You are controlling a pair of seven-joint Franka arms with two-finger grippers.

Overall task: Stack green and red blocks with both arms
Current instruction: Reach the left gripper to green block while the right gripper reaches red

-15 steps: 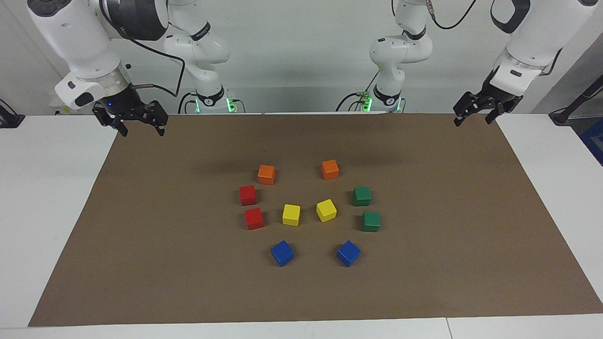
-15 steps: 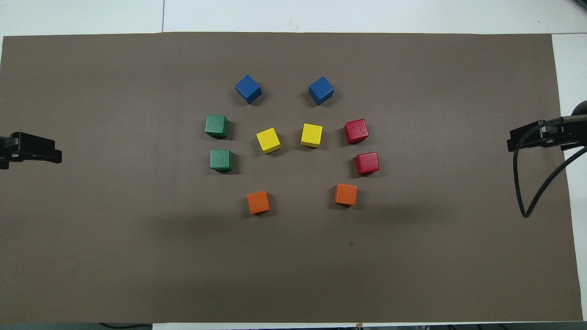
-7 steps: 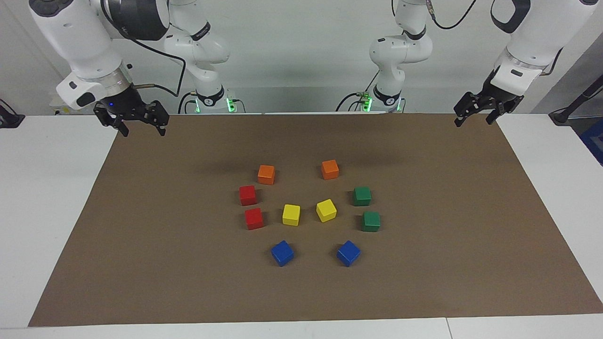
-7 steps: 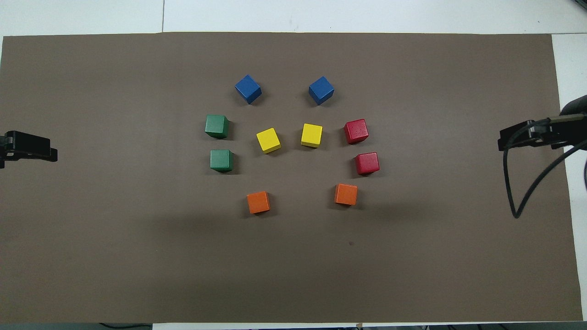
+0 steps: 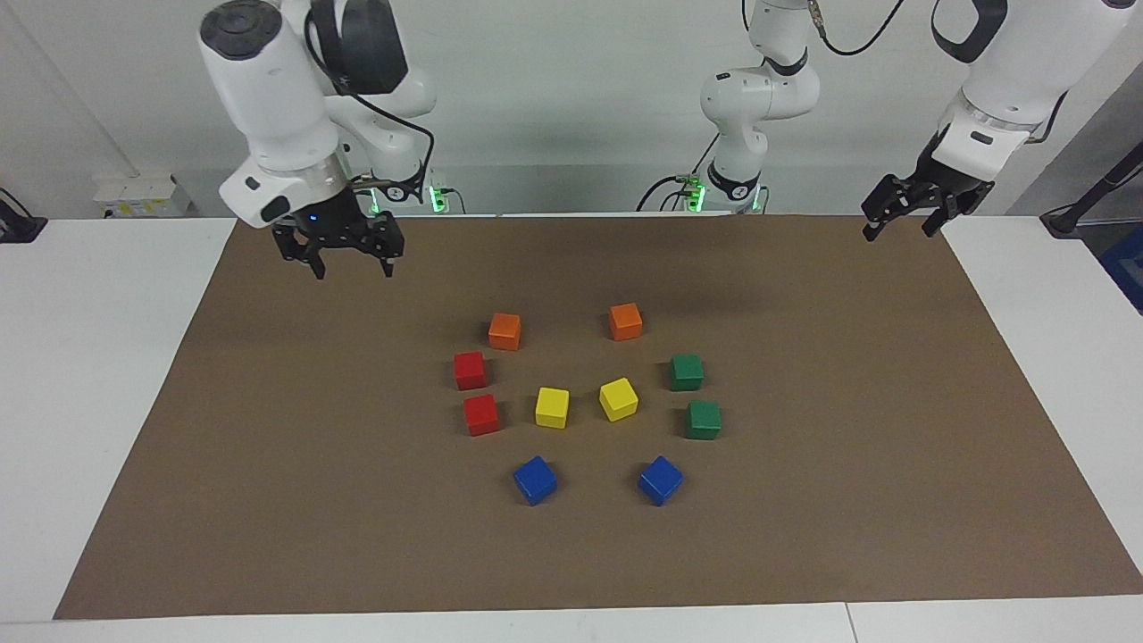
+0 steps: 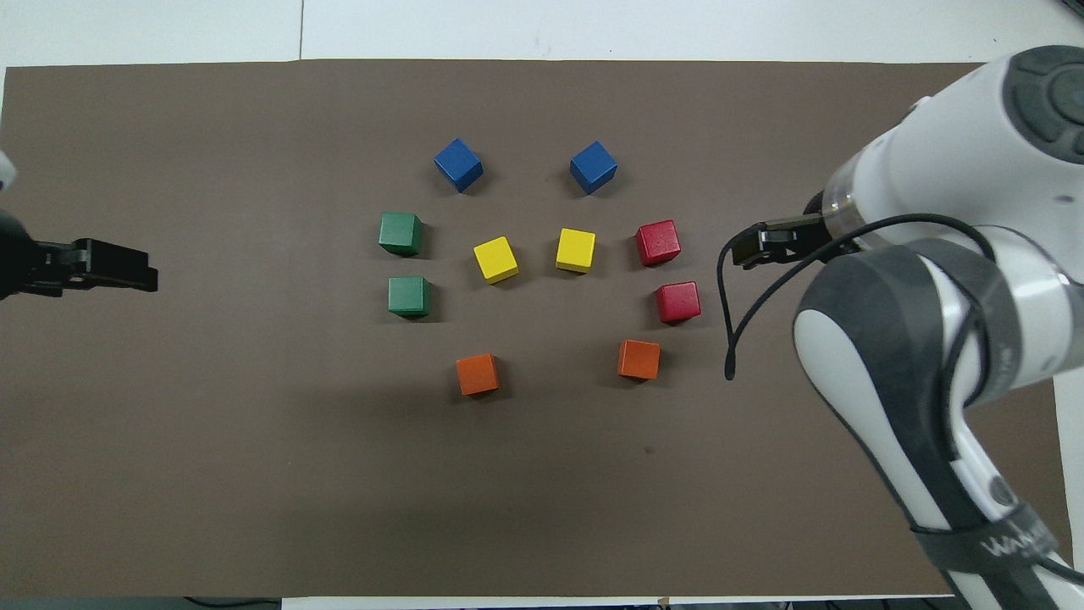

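Observation:
Two red blocks [image 5: 470, 370] [image 5: 481, 414] sit side by side on the brown mat toward the right arm's end of the cluster; they also show in the overhead view [image 6: 678, 302] [image 6: 658, 242]. Two green blocks [image 5: 686, 371] [image 5: 704, 419] sit toward the left arm's end [image 6: 409, 296] [image 6: 400, 233]. My right gripper [image 5: 353, 266] [image 6: 749, 251] is open and empty, up in the air over bare mat beside the red blocks. My left gripper [image 5: 897, 230] is open and empty over the mat's edge at its own end [image 6: 123, 276].
Two orange cubes [image 5: 504, 330] [image 5: 625, 321] lie nearest the robots. Two yellow cubes [image 5: 552, 407] [image 5: 618, 398] sit in the middle of the cluster. Two blue cubes [image 5: 535, 480] [image 5: 661, 480] lie farthest. The brown mat [image 5: 268, 500] covers the white table.
My right arm has swung in from the mat's edge toward the red blocks, gripper still open. My left gripper has shifted slightly inward over the mat. No block has moved.

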